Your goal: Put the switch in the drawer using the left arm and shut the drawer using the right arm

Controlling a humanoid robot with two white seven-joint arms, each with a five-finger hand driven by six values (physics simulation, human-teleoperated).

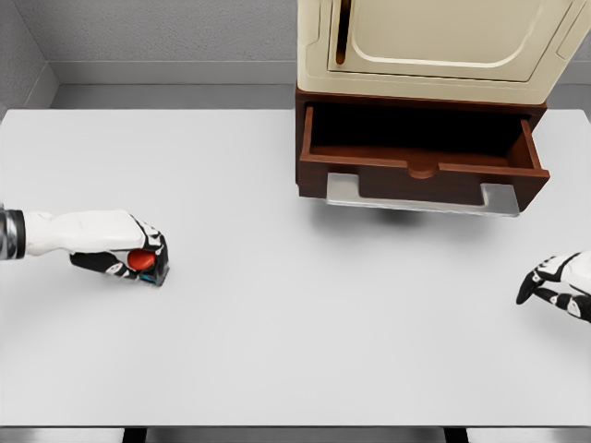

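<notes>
The switch (146, 262), a small dark block with a red button and a teal corner, rests on the white table at the left. My left hand (129, 254) is curled around it, fingers wrapped over the top and sides. The brown wooden drawer (420, 168) stands pulled open at the upper right, with a dark empty inside and a silver handle (420, 197) along its front. My right hand (554, 281) hovers low at the right edge, fingers loosely curled and holding nothing, well below the drawer.
A cream cabinet (443, 41) sits above the drawer at the table's back. The white table (295, 323) stretches wide between both hands, with its front edge near the bottom of the picture.
</notes>
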